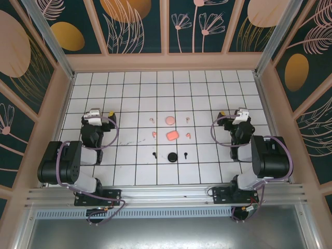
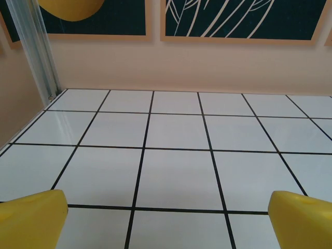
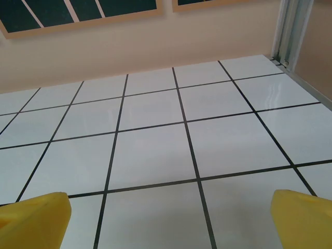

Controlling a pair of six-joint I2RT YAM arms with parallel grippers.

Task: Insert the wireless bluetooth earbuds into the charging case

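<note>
Top external view: laid out mid-way across white tiled counter (image 1: 129,93) with black grid lines, three short rows, one behind another. Far row: pale pink round charging case (image 1: 169,120) with pale pink stemmed earbuds (image 1: 152,119) one on each side, near but apart from it. Middle row: coral-salmon rounded charging case (image 1: 172,136) flanked likewise by coral-salmon stemmed earbuds (image 1: 154,135). Near row: black round charging case (image 1: 172,157) between black stemmed earbuds (image 1: 154,154). All six earbuds on the tiles, outside the cases; cannot tell whether lids are open. Left gripper (image 1: 98,112) well to the left of the rows, right gripper (image 1: 236,113) well to the right. Left wrist view: jaws spread wide, yellow fingertips (image 2: 31,218) at the lower corners, counter tiles between. Right wrist view: same wide spread, yellow fingertips (image 3: 303,218) at the lower corners over tiles.
</note>
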